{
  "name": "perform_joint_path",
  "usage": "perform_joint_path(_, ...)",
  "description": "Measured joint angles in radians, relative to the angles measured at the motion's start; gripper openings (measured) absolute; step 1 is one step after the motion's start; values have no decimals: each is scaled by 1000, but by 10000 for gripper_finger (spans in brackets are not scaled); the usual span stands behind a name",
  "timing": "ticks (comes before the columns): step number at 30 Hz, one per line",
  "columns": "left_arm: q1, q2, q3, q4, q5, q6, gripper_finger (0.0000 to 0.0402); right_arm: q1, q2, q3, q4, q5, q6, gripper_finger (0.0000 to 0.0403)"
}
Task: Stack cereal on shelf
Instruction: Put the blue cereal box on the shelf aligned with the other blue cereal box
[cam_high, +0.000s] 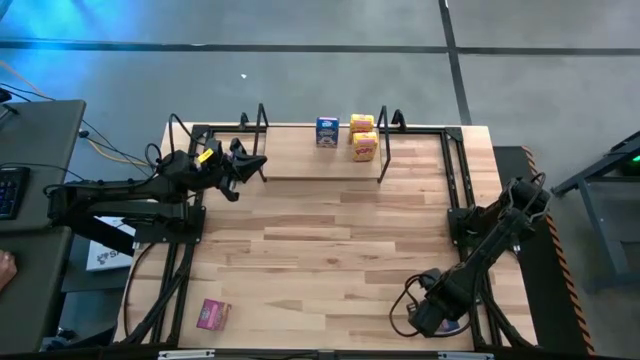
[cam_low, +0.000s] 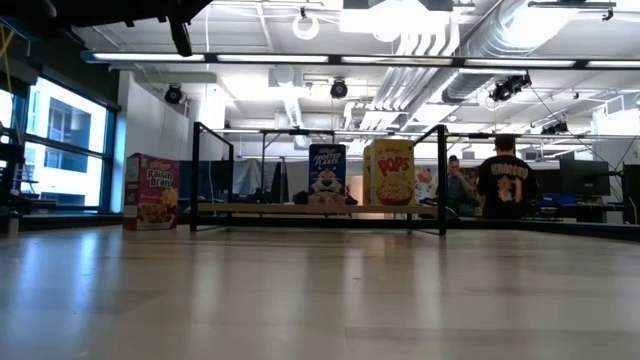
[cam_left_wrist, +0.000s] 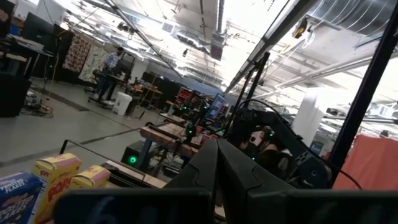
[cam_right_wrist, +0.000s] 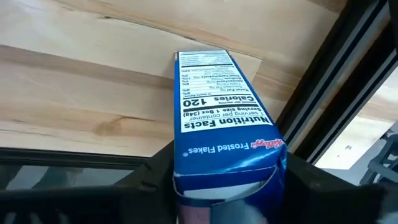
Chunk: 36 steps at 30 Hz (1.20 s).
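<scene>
My right hand (cam_right_wrist: 224, 186) sits at the near right corner of the pale wooden desk (cam_high: 330, 240), fingers closing on a blue cardboard Frosted Flakes box (cam_right_wrist: 221, 124). My left hand (cam_high: 245, 165) hovers by the wood-board shelf's (cam_high: 320, 165) left end, fingers pressed together, empty. One blue box (cam_high: 327, 131) and two yellow boxes (cam_high: 363, 137) stand on the shelf; a pink box (cam_high: 212, 314) lies at the near left.

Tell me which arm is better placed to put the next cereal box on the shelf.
Right, probably. The right gripper is already closing on a blue Frosted Flakes box at the table's near right corner. The left gripper hovers by the shelf with its jaws shut and empty.
</scene>
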Motion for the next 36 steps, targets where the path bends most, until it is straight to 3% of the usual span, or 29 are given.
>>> perform_joint_path(8,0,0,0,2,-1,1,1,-5,-62,34,2,77,-190,139)
perform_joint_path(14,0,0,0,27,-1,1,1,-63,-170,113,8,368,-505,138)
perform_joint_path(20,0,0,0,79,-1,1,1,-307,-201,219,70,487,-1034,138)
perform_joint_path(26,0,0,0,93,0,-9,1,-628,-140,372,105,495,-1580,138)
perform_joint_path(36,0,-2,0,107,2,-96,1,-1028,146,770,-89,585,-2040,138)
